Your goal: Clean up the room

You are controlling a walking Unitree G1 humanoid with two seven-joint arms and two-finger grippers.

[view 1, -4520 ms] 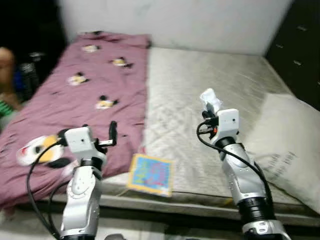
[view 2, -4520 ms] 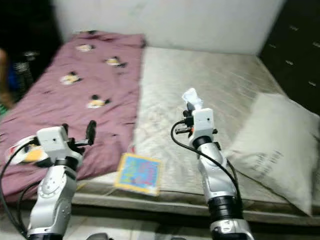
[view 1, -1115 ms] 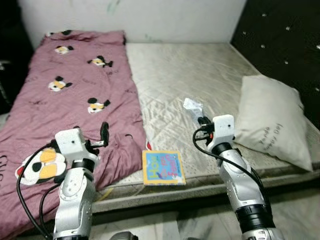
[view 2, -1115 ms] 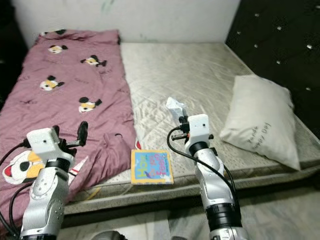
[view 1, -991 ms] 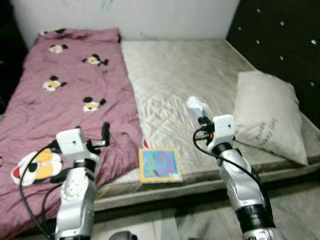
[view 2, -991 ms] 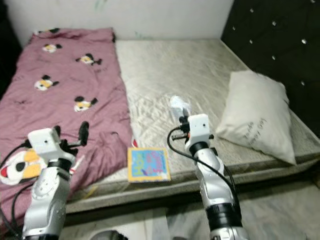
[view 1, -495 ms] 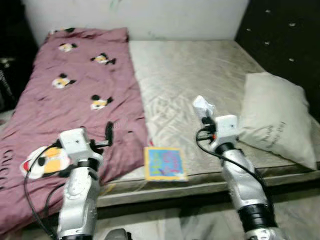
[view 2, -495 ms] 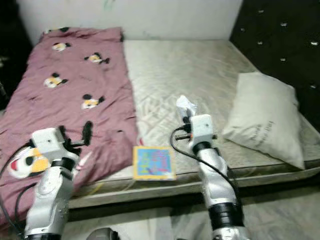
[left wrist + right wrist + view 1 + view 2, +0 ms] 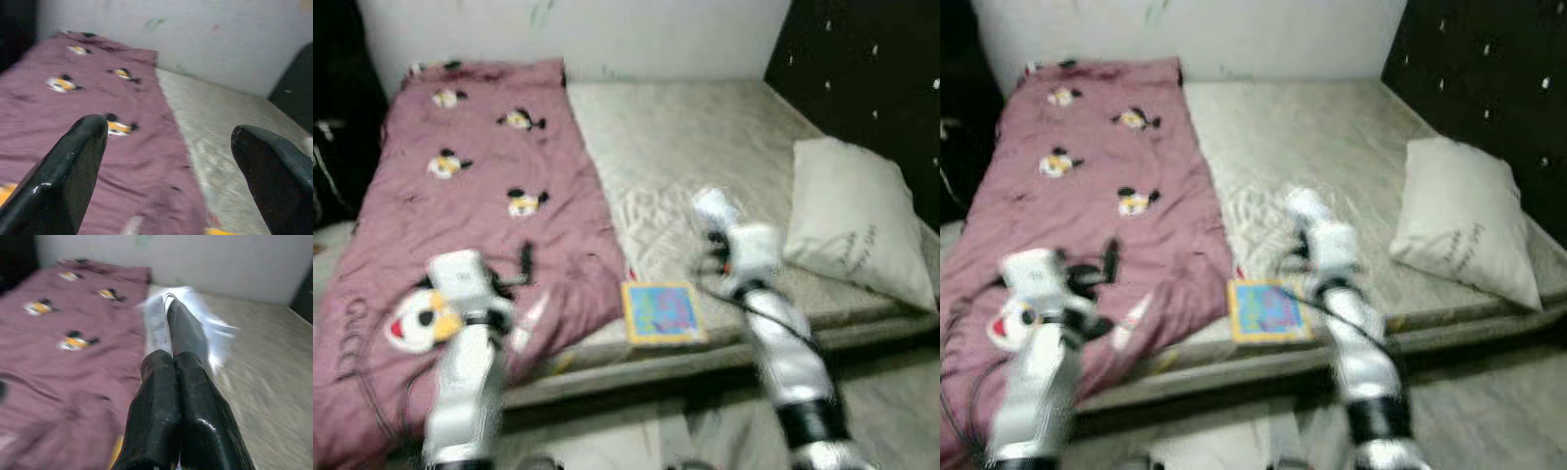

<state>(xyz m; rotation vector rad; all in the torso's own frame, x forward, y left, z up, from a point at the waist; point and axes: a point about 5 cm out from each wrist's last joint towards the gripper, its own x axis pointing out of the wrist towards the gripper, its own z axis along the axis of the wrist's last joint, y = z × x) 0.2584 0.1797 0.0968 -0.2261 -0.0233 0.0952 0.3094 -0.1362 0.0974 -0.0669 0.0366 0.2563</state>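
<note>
My right gripper (image 9: 715, 233) is raised over the near edge of the bed, shut on a crumpled clear plastic wrapper (image 9: 709, 205). The right wrist view has the two black fingers (image 9: 172, 367) pressed together with the wrapper (image 9: 216, 330) sticking out past their tips. My left gripper (image 9: 525, 260) hovers above the near part of the maroon blanket (image 9: 480, 166); its fingers (image 9: 73, 161) stand wide apart with nothing between them. A colourful square book (image 9: 663, 311) lies at the mattress's front edge, between the two arms. The eye views are blurred.
The grey quilted mattress (image 9: 685, 137) runs back to a white wall. A grey pillow (image 9: 852, 235) lies at its right side against a dark tufted headboard (image 9: 862, 69). Bare floor (image 9: 891, 392) runs along the front of the bed.
The camera has shifted and the picture is now blurred, so the bed sits a little further right. Both grippers have moved sideways and turned a little, the right still holding the wrapper.
</note>
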